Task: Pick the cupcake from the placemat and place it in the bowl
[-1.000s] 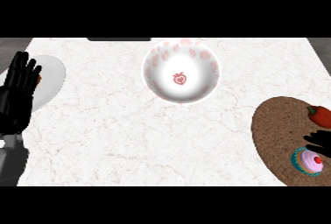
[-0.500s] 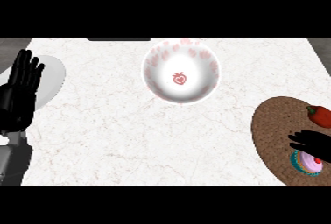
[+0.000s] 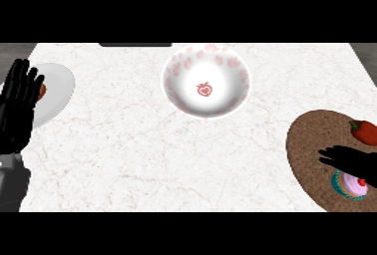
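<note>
While the left hand [image 3: 21,107] rests with fingers straight at the counter's [image 3: 147,149] left edge, right hand [image 3: 357,162], fingers spread, hovers over the cupcake [image 3: 347,185] on the placemat [image 3: 313,149], bowl [image 3: 206,82] well apart.

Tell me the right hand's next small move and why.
Probably lower the right hand a little and curl its fingers round the cupcake. The hand hangs over the cupcake on the placemat, fingers spread, nothing held, and the bowl has no cupcake in it.
</note>
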### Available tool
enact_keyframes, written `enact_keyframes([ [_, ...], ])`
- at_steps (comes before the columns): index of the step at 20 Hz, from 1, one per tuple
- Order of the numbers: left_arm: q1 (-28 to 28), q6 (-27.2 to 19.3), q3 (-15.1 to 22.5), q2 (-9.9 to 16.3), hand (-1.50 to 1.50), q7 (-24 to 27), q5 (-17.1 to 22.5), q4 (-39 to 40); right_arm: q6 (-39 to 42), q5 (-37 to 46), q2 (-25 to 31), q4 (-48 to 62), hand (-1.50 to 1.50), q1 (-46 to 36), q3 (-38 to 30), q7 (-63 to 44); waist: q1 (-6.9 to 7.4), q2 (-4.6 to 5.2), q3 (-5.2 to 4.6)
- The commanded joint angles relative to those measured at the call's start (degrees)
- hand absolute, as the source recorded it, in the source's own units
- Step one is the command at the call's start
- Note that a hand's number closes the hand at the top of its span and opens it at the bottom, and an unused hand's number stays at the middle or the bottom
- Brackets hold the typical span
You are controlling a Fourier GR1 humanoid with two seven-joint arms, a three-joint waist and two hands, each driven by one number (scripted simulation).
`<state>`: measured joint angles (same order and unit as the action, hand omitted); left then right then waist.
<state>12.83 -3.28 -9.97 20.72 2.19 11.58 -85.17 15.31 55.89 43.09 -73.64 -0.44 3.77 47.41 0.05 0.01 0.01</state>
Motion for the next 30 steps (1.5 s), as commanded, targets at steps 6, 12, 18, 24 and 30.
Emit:
enact_keyframes([
  [6, 1.1, 0.5, -0.8, -1.1, 0.0, 0.3, -1.4, 1.2, -4.5, 0.1, -3.5, 7.5, 1.5, -5.8, -2.8, 7.9, 0.08, 0.03, 0.0],
  [12, -0.9, 1.0, -0.6, -1.2, 0.0, 0.4, -1.2, -0.9, -2.7, -0.8, -4.1, 10.1, 1.5, -3.2, -10.8, -10.1, -0.41, 0.03, -0.04],
  [18, -0.3, 0.4, 0.5, -1.7, 0.0, -1.5, -1.6, -2.6, -3.2, -0.4, -5.5, 19.6, 1.5, -7.6, -20.6, -32.0, 0.62, 0.19, 0.04],
  [24, 1.1, -0.7, -0.6, -1.9, 0.0, -2.2, -2.5, -1.1, -3.5, -0.7, -5.1, 12.8, 1.5, -9.7, -22.5, -38.0, -0.24, -0.09, -0.03],
  [30, 0.4, 1.3, -1.9, -0.7, 0.0, -2.2, -1.3, -1.5, 3.0, -5.5, -1.6, -2.9, 1.5, -9.0, -27.2, -42.4, -0.79, -0.33, -0.1],
])
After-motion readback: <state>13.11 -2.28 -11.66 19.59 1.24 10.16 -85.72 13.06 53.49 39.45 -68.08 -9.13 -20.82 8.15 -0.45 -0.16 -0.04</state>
